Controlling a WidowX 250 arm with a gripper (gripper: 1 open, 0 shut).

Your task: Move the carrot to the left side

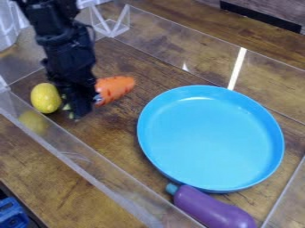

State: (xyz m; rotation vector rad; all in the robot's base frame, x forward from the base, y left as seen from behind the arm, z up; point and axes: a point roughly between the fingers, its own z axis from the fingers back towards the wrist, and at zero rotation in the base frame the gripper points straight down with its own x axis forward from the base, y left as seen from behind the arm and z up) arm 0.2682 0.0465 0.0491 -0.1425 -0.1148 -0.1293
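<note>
lemon [45,97] left of carrot [114,89] | plate [215,134] right of carrot | eggplant [212,210] just before plate

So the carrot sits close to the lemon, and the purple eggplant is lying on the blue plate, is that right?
Not quite. The eggplant is not on the blue plate; it lies outside the plate, by its near rim, as the camera view shows. The carrot is indeed close to the lemon.

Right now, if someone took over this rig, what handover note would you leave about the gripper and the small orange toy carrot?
Gripper: shut on the small orange toy carrot, gripped at its leafy end.
Carrot: near the round yellow lemon, left of the blue round plate in the picture.
Done: grasp.
Left: carry it to the left side, set down, release.
</note>
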